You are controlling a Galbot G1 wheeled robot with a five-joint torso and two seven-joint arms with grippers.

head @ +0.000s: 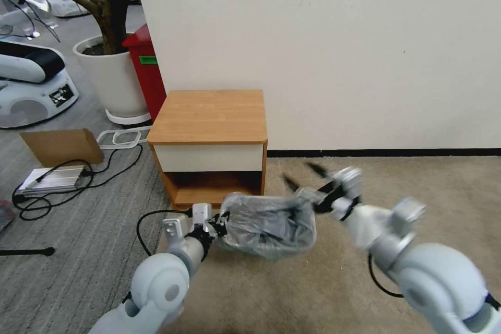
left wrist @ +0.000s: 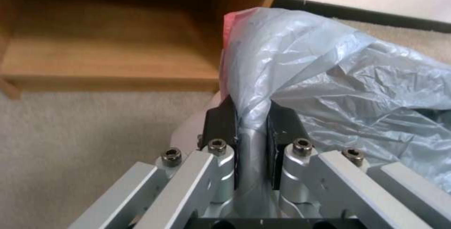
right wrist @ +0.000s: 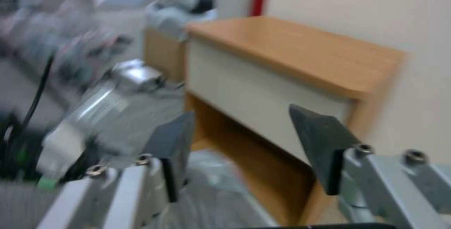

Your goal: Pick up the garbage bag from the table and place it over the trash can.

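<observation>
Lit evenly and brightly from overhead, with only soft shadow pooling in the table (head: 209,115) shelf recess. Smearing badly with motion blur across the right wrist view and around the right gripper (head: 308,175). Catching pale sheen on the garbage bag (left wrist: 338,77). Bending slightly at the head view's edges.

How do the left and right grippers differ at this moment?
The left gripper is shut on the garbage bag, pinching the film at the bag's left edge; the right gripper is open with nothing between its fingers. The left one touches the bag, while the right one sits at the bag's right end, its fingers pointing toward the table. Both hang low in front of the table.
</observation>
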